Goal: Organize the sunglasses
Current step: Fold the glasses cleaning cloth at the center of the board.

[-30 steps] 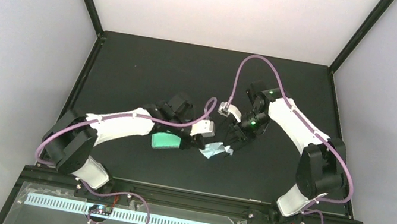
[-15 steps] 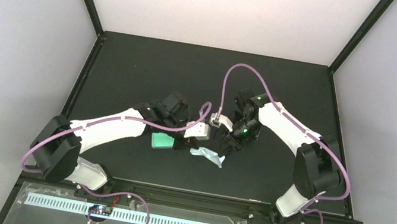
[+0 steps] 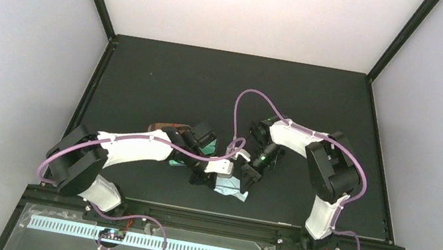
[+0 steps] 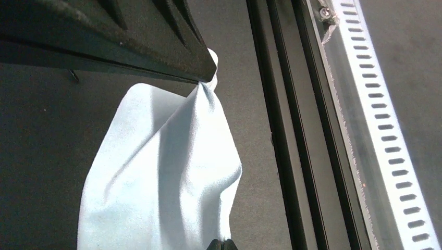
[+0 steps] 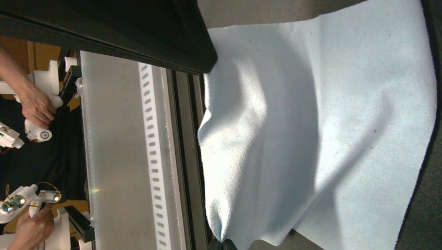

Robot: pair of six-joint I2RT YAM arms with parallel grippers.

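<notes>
Left gripper [image 4: 208,73]: jaws together, clamped on a corner of the light blue cloth [image 4: 161,177], which hangs from the tip.
Right gripper [image 5: 208,65]: jaws together on another edge of the same cloth, which spreads wide below it.
Cloth: held up between both grippers, close to the middle of the near edge of the tabletop [image 3: 146,73].
Sunglasses: not clearly in view. A reddish-brown shape [image 3: 168,128] shows past the left forearm, left of centre, too hidden to tell glasses from case. No black pair can be made out on the black tabletop.
Handling: probably light, with a stiff frame, thin folding arms that bend or snap easily, and slippery lenses that scratch.
Hold: likely best at the bridge or a front corner of the frame, not by a lens or an arm.
</notes>
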